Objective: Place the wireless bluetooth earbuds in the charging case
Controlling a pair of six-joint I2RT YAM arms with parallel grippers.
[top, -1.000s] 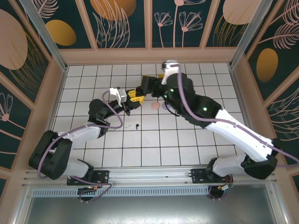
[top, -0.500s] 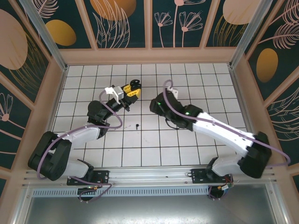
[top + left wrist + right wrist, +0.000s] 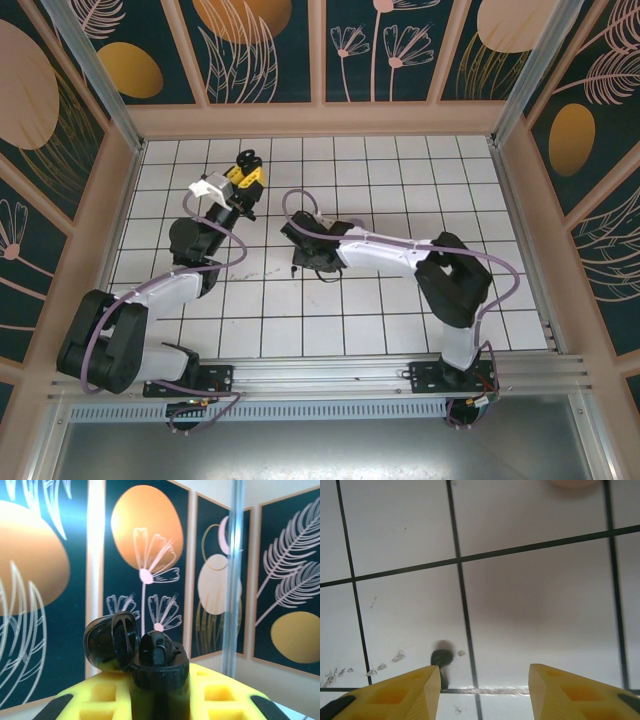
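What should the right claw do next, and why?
Probably nudge the right claw sideways to centre on the black earbud, then lower: the earbud lies by one fingertip, not between the two. The left claw holds the open charging case.

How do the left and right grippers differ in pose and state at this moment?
The left gripper faces the back wall; the right gripper points down at the tiled floor. The left fingers clamp the black charging case, lid open; the right fingers stand apart, empty, a black earbud lying beside one. Both have yellow fingers.
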